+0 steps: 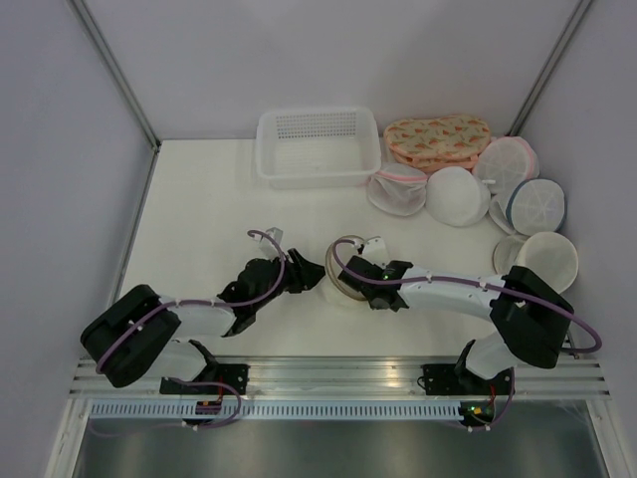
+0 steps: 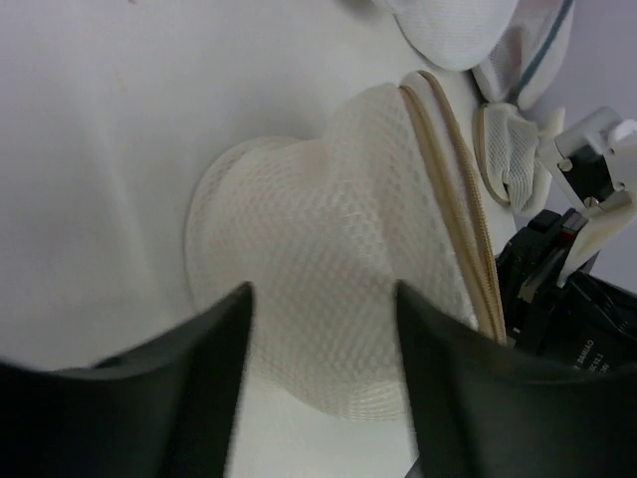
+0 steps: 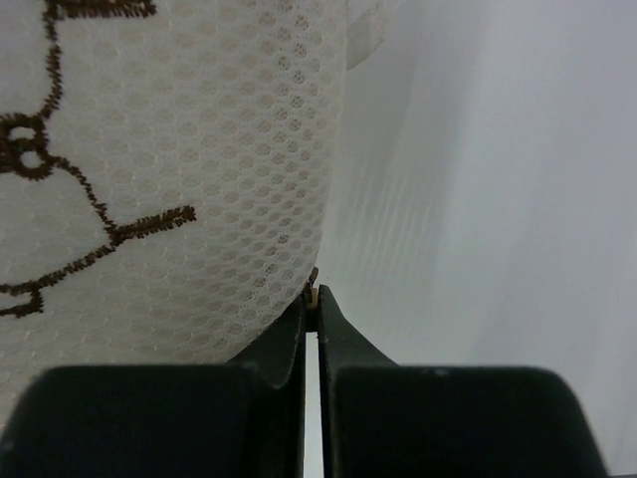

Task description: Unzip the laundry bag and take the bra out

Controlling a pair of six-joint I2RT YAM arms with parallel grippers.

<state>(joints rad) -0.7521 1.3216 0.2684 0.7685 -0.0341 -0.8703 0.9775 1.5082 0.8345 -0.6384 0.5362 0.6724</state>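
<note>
The laundry bag [image 2: 328, 209] sits mid table [image 1: 199, 199] between your claws. Your right claw [image 3: 313, 299] is clenched on its tan edge, and your left claw [image 2: 320, 291] is spread open over it. Unzipping looks barely begun; no bra shows.

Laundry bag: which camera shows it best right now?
Left wrist: the laundry bag takes up the middle of the frame, with its mesh body and tan rim both visible. Top external shows only a mostly covered sliver. Right wrist is too close: just mesh, brown stitching, and the right gripper, its jaws pinched on the bag's edge.
</note>
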